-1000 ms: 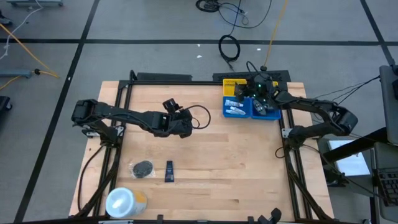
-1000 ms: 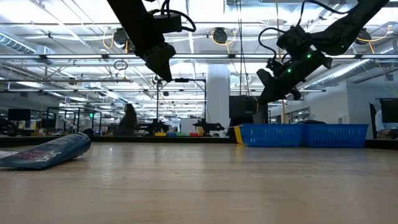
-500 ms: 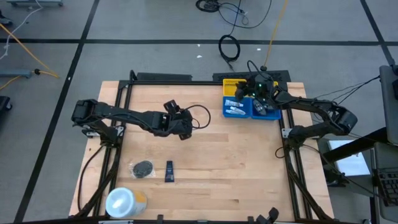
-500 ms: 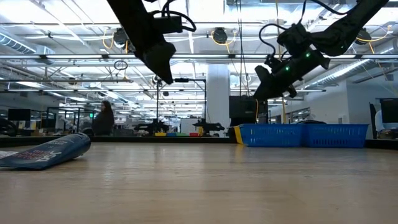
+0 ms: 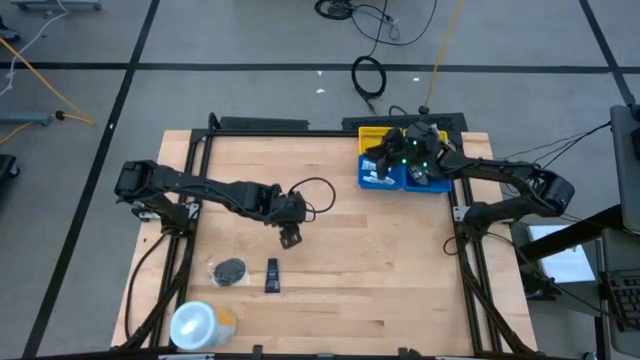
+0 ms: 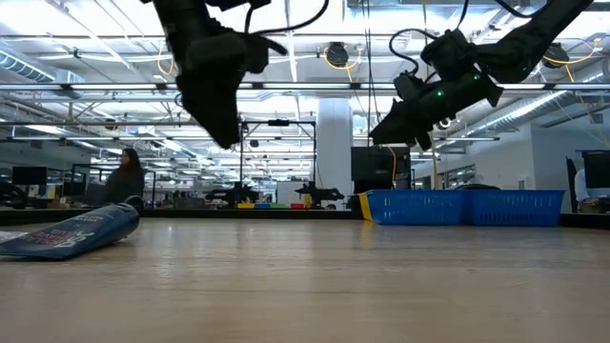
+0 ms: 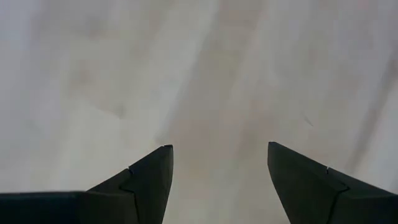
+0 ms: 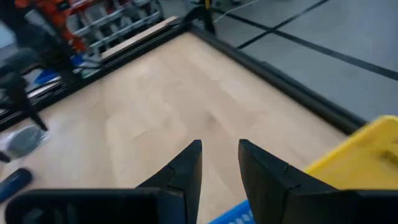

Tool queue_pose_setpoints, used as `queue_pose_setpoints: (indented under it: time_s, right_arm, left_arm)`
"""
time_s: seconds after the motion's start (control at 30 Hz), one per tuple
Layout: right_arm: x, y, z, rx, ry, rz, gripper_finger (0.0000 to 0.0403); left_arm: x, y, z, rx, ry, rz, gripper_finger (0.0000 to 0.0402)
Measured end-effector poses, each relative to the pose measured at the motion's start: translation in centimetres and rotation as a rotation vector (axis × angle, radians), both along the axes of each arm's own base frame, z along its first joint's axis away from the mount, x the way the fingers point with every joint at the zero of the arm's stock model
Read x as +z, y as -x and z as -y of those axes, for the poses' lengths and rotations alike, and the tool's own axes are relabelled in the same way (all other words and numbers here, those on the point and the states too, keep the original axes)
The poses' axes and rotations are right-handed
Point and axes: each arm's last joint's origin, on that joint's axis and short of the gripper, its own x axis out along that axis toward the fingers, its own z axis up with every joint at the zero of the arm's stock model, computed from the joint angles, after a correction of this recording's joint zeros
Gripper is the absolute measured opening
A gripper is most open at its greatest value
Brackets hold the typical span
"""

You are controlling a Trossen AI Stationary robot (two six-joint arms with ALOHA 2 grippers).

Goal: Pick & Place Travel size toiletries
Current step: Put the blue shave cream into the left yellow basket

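Note:
A dark navy tube [image 5: 272, 275] and a dark grey round piece [image 5: 229, 270] lie flat on the wooden table near its near-left part. The right wrist view also shows the round piece [image 8: 25, 140] and the tube [image 8: 15, 177]. Small white and blue tubes [image 5: 377, 173] lie in the blue bin [image 5: 402, 183] at the far right. My left gripper [image 5: 290, 236] hangs open above bare wood, a little to the far side of the navy tube; its fingers [image 7: 149, 177] frame only table. My right gripper [image 5: 385, 155] hovers over the bin's left part, narrowly open and empty.
A large white-and-yellow roll [image 5: 200, 325] stands at the near-left corner. A yellow bin [image 5: 372, 132] adjoins the blue one on its far side. A black frame [image 5: 260, 127] borders the table. Bare wood stretches across the middle and near right.
My left gripper has swung from mid-table toward the near edge and tipped over, so it now points down at the wood just beyond the navy tube. My right gripper has drifted a little toward the table's left above the bin. The items on the table have stayed put.

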Motion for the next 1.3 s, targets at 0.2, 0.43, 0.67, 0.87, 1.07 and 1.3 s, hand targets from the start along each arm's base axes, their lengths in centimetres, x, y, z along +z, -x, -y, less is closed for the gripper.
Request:
queue_pose_setpoints:
  time_s: [0.2, 0.43, 0.67, 0.87, 1.07, 1.3]
  right_arm:
    - [0.0, -1.5, -2.2, 0.100, 0.005, -0.001, 0.0100]
    - [0.0, -2.4, -3.8, 0.175, 0.024, -0.007, 0.0100]
    - [0.0, -2.7, -4.4, 0.198, 0.027, -0.008, 0.0100]
    - [0.0, -2.7, -4.3, 0.197, 0.029, -0.008, 0.0100]
    - [0.0, -2.7, -4.3, 0.197, 0.030, -0.009, 0.0100]
    - [0.0, -2.7, -4.3, 0.197, 0.030, -0.008, 0.0100]
  left_arm:
    - [-1.1, 0.8, 1.8, 0.117, 0.197, -0.041, 0.0253]
    - [-1.8, 1.6, 4.6, 0.324, 0.386, -0.081, 0.0253]
    - [-2.5, 2.9, 7.8, 0.499, 0.461, -0.114, 0.0253]
    - [-2.6, 3.7, 8.9, 0.666, 0.437, -0.100, 0.0253]
    - [-3.2, 3.9, 9.4, 0.791, 0.450, -0.123, 0.0253]
    - [-3.9, 3.7, 9.5, 0.818, 0.429, -0.128, 0.0253]
